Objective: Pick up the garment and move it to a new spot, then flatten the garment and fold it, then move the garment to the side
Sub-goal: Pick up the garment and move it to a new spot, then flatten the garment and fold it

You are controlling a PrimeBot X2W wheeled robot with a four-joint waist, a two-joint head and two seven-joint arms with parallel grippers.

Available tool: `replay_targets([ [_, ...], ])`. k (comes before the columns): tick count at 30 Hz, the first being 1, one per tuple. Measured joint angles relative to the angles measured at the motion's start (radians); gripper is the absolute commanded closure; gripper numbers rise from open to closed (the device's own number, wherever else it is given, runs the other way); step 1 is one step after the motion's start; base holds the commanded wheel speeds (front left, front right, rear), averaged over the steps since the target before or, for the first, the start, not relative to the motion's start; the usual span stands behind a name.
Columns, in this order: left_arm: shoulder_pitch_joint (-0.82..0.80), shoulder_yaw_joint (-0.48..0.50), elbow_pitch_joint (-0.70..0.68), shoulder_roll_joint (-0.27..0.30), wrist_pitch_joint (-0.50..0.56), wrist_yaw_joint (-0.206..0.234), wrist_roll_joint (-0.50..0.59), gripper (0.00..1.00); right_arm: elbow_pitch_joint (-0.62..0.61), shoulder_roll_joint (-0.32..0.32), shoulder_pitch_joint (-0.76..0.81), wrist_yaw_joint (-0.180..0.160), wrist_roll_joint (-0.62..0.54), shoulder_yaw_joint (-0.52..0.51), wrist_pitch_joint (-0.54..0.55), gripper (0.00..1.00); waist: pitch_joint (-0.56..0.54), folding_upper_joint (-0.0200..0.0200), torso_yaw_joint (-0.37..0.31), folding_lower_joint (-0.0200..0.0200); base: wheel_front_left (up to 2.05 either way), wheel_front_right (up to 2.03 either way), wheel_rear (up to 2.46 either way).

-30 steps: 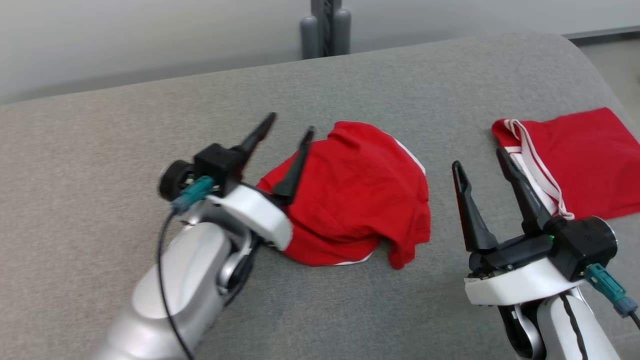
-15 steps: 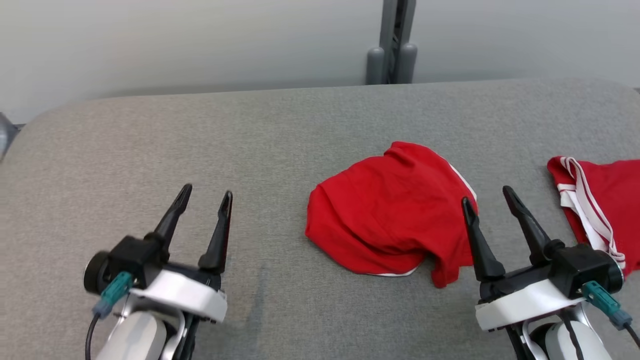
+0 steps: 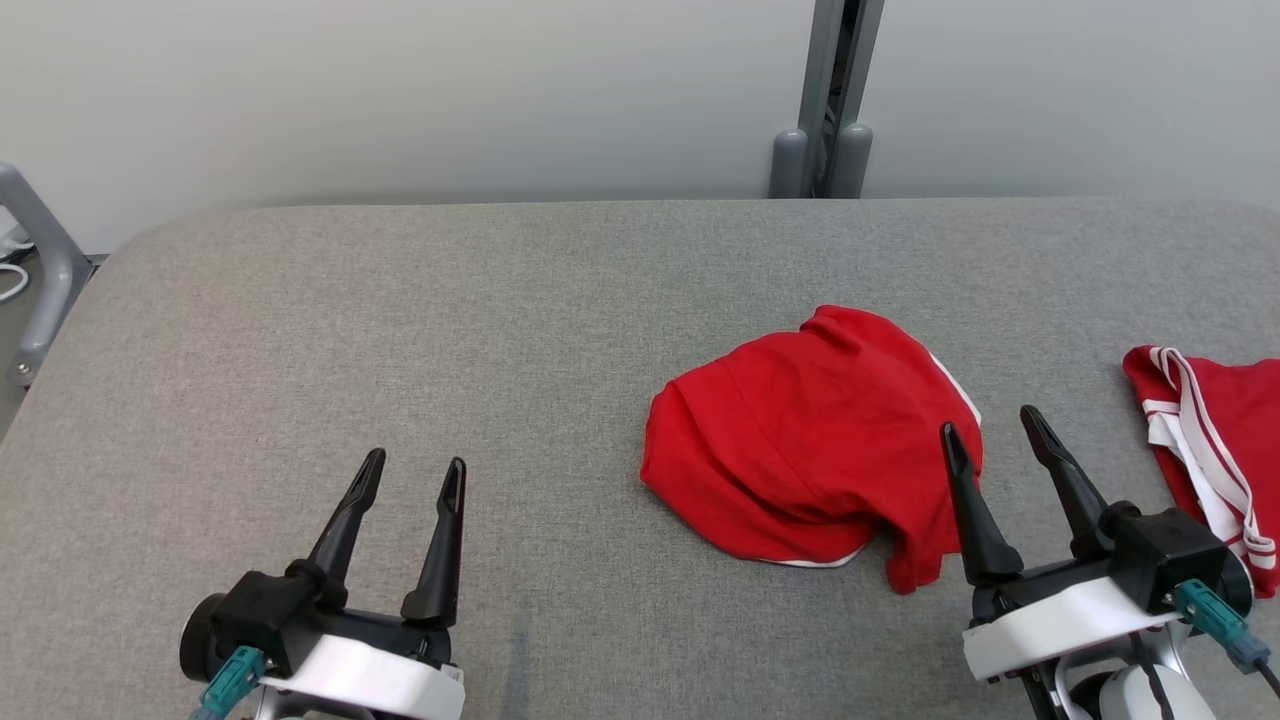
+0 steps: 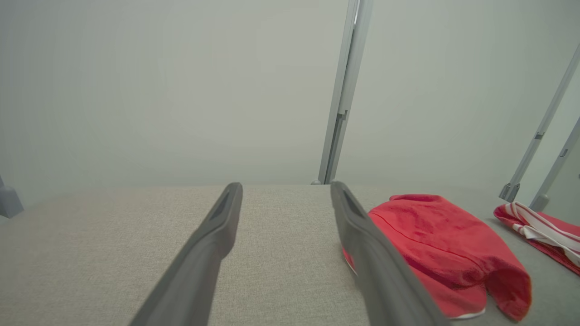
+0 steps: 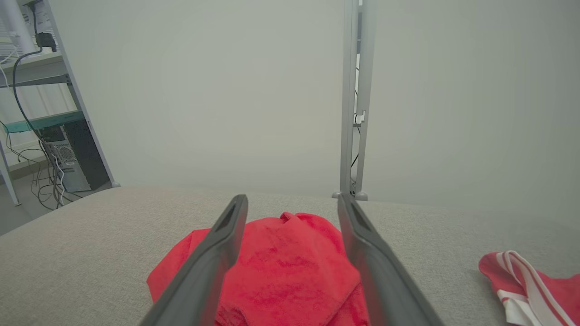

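Red garment [image 3: 800,440] lies crumpled on the grey counter [image 3: 400,300]. Left tool [image 3: 416,460] and right tool [image 3: 987,419]: fingers spread apart.

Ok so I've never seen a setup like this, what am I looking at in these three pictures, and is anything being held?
This is a robot with two arms. The wide picture comes from a camera on its head, looking down at a grey padded table. The two dark forks at the bottom are its left claw and right claw. Both are open and hold nothing. The other two pictures come from a camera on each wrist, looking out along that claw's own two fingers. On the table lies a crumpled red garment, just ahead of the right claw. A second red garment with white stripes lies further right. A grey post stands behind the table.
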Motion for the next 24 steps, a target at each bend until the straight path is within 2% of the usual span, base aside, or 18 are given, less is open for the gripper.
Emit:
replay_targets([
  [9, 0.006, 0.058, 0.013, -0.046, -0.001, -0.047, 0.049, 0.0, 0.019, 0.006, 0.001, 0.0, 0.003, -0.002, -0.007, 0.0, 0.001, 0.0, 0.002, 0.0, 0.0, 0.0, 0.0],
  [24, 0.007, 0.077, 0.021, -0.06, -0.001, -0.067, 0.063, 0.0, 0.024, 0.009, -0.004, 0.0, 0.001, -0.007, -0.011, 0.0, 0.004, 0.0, -0.008, 0.0, 0.0, 0.0, 0.0],
])
